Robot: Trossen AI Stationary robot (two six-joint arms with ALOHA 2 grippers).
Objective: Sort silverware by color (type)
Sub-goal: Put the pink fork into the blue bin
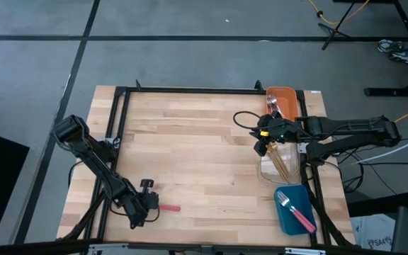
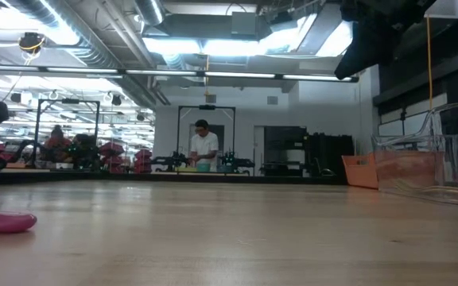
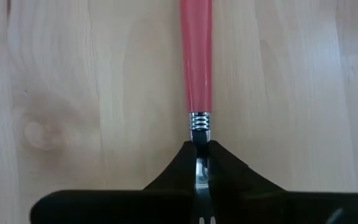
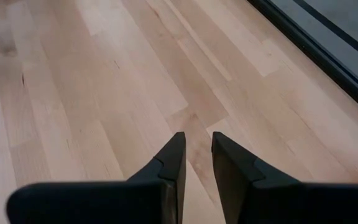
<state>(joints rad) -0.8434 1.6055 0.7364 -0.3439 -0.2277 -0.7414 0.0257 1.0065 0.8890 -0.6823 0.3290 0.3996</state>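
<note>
A piece of silverware with a pink handle (image 1: 170,208) lies on the wooden table near its front left. My left gripper (image 1: 149,205) is shut on it, and the gripper hides its head. The handle's free end (image 2: 2,222) shows low in the low view. My right gripper (image 1: 264,145) hangs over the table's right side beside the clear bin (image 1: 269,170). Its fingers (image 4: 196,146) stand a little apart with nothing between them. Thin gold silverware (image 1: 283,164) lies in the clear bin. A pink-handled fork (image 1: 294,210) lies in the blue bin (image 1: 289,223). My left gripper pinches the silver neck (image 3: 201,155) between its two fingers, just behind the ribbed collar (image 3: 199,121) where the pink handle begins. The fingers slant down from above and hold the utensil from either side. The handle (image 3: 196,56) lies flat on the table, pointing away from the gripper.
An orange bin (image 1: 283,93) stands at the far right, with the clear bin and the blue bin in a row toward the near edge. A black frame (image 1: 119,113) runs along the table's edges. Bare wood (image 1: 190,149) fills the middle.
</note>
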